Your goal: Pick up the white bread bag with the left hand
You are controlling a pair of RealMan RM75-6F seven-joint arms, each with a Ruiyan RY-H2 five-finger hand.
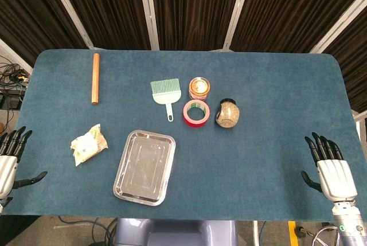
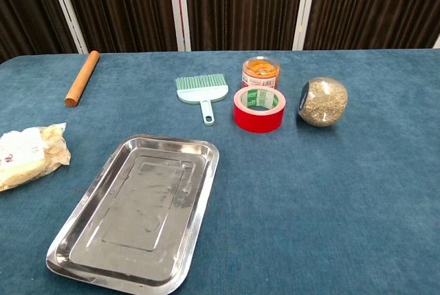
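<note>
- We are finding the white bread bag (image 1: 89, 144) lying on the blue table (image 1: 264, 137), just left of the steel tray (image 1: 144, 167).
- The left hand (image 1: 10, 160) is hovering off the table's left edge, fingers released, grasping nothing.
- The right hand (image 1: 331, 170) is hovering near the right edge, fingers likewise spread.

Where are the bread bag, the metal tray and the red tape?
bread bag (image 1: 89, 144), head view, middle of the bag
tray (image 2: 203, 183), chest view, right rim
red tape (image 2: 258, 117), chest view, red outer side
</note>
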